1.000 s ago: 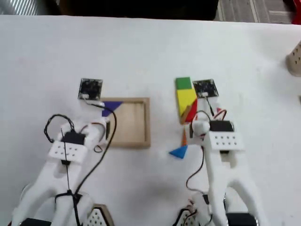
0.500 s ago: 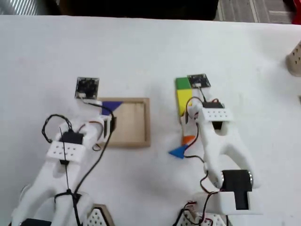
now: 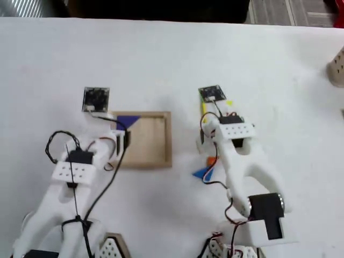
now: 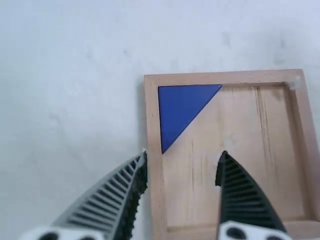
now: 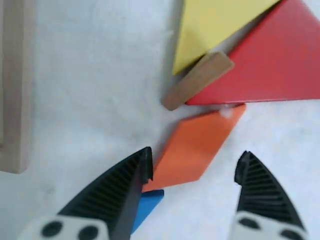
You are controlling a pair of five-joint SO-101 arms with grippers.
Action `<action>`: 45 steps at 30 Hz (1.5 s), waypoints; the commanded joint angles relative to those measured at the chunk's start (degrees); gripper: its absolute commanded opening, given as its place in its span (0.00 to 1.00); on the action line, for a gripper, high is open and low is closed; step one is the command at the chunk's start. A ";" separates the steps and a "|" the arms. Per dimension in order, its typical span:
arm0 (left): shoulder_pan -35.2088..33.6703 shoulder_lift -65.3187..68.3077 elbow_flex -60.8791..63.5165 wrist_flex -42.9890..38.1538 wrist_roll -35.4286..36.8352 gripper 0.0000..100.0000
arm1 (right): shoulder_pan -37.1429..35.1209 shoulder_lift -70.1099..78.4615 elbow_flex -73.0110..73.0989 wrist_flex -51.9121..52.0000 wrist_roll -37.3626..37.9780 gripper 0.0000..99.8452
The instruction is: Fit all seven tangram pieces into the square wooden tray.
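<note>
The square wooden tray [image 3: 167, 141] holds a dark blue triangle [image 3: 127, 122] in its far left corner. My left gripper [image 4: 183, 162] hangs open over the tray's left rim [image 4: 151, 150], one finger outside and one inside, just short of the blue triangle [image 4: 180, 107]. My right gripper [image 5: 195, 159] is open above the orange parallelogram [image 5: 195, 147], a finger on each side. Beyond it lie a red triangle [image 5: 260, 70], a yellow piece [image 5: 215, 22] and a small wood-coloured piece [image 5: 197, 80]. A light blue triangle [image 5: 145, 205] touches the orange piece's near end.
In the high view the right arm [image 3: 236, 156] covers most of the loose pieces; the orange piece [image 3: 212, 159] and light blue triangle [image 3: 203, 173] peek out beside it. A pegged wooden object [image 3: 337, 67] stands at the far right edge.
The right arm swung forward and left over the loose pieces, hiding the green, yellow and red ones in the high view. The left arm barely shifted.
</note>
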 commanded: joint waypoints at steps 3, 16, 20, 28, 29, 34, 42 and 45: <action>-0.75 -1.54 -1.14 -1.58 -0.09 0.23 | 1.98 4.70 -5.71 0.48 -0.35 0.27; -0.75 -1.54 -0.88 -1.58 -0.09 0.23 | 2.33 8.84 -10.20 4.09 -0.35 0.03; -0.84 -1.54 -0.88 -1.58 -0.09 0.23 | 2.33 6.46 -10.29 7.16 -0.35 0.02; -3.03 -1.63 -1.14 -1.58 0.00 0.23 | -1.45 -10.42 -11.08 13.67 -3.52 0.02; -3.21 -1.63 -1.14 -1.58 0.00 0.23 | -2.86 -12.18 -11.25 14.02 -4.13 0.02; -3.30 -1.80 -1.14 -1.58 0.00 0.23 | -13.67 -14.90 -10.90 13.49 -4.13 0.02; -3.30 -1.89 -1.23 -1.58 0.00 0.23 | -24.04 -5.67 -11.69 1.19 -9.41 0.02; -3.30 -1.89 -1.23 -1.58 0.00 0.23 | -25.19 -0.66 -13.54 -3.47 -16.00 0.02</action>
